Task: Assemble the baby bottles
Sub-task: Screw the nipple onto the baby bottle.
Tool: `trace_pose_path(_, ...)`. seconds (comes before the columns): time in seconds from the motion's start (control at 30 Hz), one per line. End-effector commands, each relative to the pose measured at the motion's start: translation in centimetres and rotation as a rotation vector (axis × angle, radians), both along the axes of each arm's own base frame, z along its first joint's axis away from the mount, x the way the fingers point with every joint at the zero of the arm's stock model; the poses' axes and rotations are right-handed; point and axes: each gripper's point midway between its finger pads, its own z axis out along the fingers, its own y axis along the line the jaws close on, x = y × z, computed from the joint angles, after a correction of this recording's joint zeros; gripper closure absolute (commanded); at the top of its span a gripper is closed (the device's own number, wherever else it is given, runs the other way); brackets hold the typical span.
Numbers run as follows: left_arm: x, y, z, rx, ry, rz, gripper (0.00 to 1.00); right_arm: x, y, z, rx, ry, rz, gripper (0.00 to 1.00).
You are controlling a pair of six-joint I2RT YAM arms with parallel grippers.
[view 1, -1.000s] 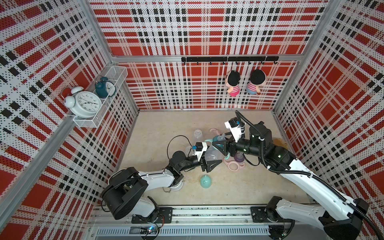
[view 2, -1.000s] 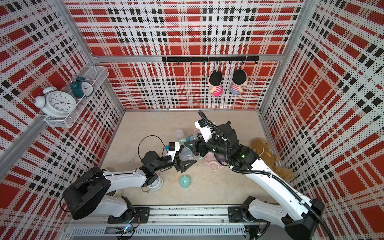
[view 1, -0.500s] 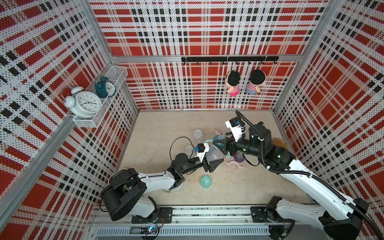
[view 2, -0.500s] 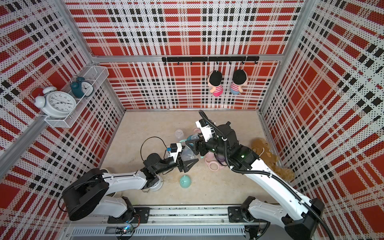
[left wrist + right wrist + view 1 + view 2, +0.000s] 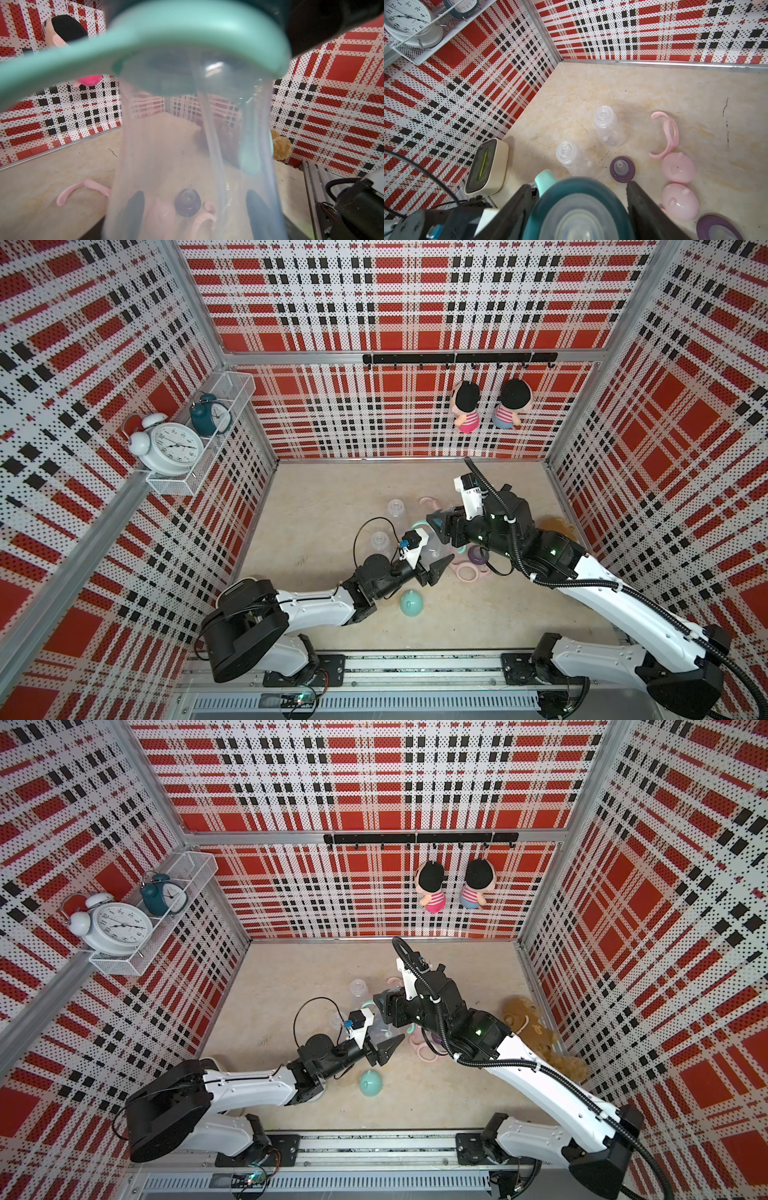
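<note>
Tabletop (image 5: 324, 506) work looks early: left pincer (image 5: 196, 212) clamps a clear bottle (image 5: 187, 145), right pincer (image 5: 438, 524) straddles its teal collar (image 5: 577, 185), grip unclear; two other bottles (image 5: 607, 126) and pink caps (image 5: 678, 168) wait.

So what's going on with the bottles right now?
The left gripper is shut on a clear bottle, and the right gripper grips the teal nipple collar at that bottle's neck, where the teal handle ring sits. Whether the collar is threaded on cannot be told. Two other bottles stand bare; the pink caps, pink handle ring, a purple collar and the teal cap lie loose nearby.
</note>
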Motion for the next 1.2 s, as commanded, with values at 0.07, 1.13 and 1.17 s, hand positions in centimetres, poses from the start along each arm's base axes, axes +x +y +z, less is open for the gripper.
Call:
trace_pose_path(0.07,0.8,0.5,2.5,-0.035,-0.068,-0.019,1.00,-1.2,0.0,2.2,0.046,-0.066,0.082,0.10)
trace_pose_path(1.13,-3.0,2.1,3.2,-0.102,-0.038,-0.401,1.00,-3.7,2.6,0.4,-0.004,-0.104,0.456,0.30)
trace_pose_path(1.17,-2.9,2.1,3.2,-0.102,-0.037,-0.399,1.00,-3.6,2.5,0.3,-0.007,-0.104,0.448,0.33)
